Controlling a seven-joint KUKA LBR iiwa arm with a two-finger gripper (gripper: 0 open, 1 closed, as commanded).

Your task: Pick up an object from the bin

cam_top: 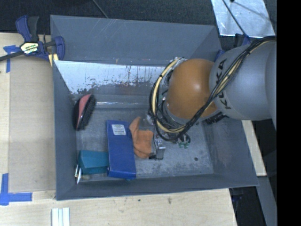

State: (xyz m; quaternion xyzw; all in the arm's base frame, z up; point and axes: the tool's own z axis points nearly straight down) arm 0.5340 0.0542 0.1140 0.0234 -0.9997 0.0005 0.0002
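A grey metal bin (221, 147) with sloping walls lies under the camera, its floor scuffed and speckled and its far wall streaked with rusty marks. The arm comes in from the right, and its orange wrist cover (188, 91), looped with yellow and black cables, hangs over the middle of the floor. The gripper (157, 150) is down near the floor below the cover. It is just right of a crumpled orange soft thing (141, 138) and seems to touch that thing's right edge. Whether it is released or clenched cannot be told, as the wrist and cables hide most of it.

The orange thing lies near the middle of the bin, against the right side of a long blue box (120, 149) that runs from the middle towards the near wall. A smaller teal box (93, 161) sits in the near left corner, touching the blue box. A black brush with a pink and black back leans at the left wall, well apart from the gripper. A tiny green bit (183, 145) lies just right of the gripper.
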